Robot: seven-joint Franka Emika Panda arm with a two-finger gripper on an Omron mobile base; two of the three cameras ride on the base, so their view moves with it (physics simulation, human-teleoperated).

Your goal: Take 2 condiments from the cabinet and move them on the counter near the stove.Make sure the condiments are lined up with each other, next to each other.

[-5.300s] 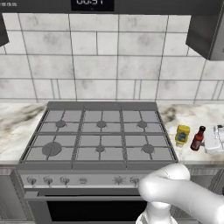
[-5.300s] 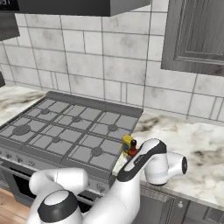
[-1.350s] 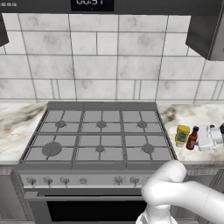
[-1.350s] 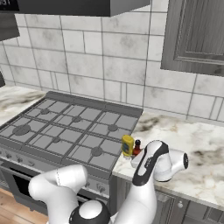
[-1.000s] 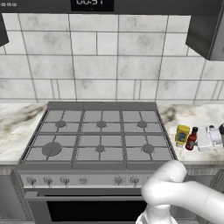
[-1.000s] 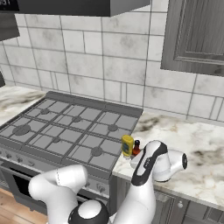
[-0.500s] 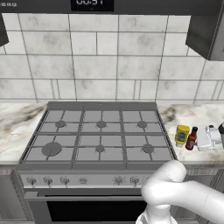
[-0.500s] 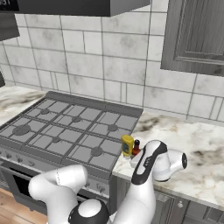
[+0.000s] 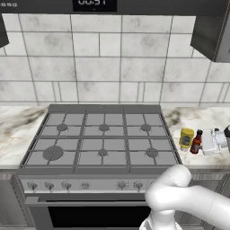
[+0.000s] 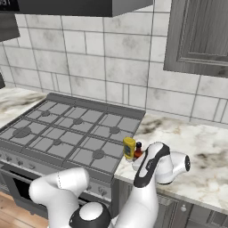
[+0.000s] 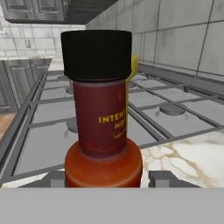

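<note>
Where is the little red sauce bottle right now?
The red sauce bottle stands on the marble counter just right of the stove, right beside the yellow bottle.

And here's the counter (image 9: 211, 117), a white-beige marble slab with dark brown veins, running along the tiled wall on both sides of the stove (image 9: 103, 143). Standing on it, just to the right of the stove's edge, is the yellow squeeze bottle (image 9: 186, 139), upright, and right beside it the dark red sauce bottle (image 9: 196, 142), also upright, black cap on top. The two stand close together, side by side, near the counter's front edge.
</note>
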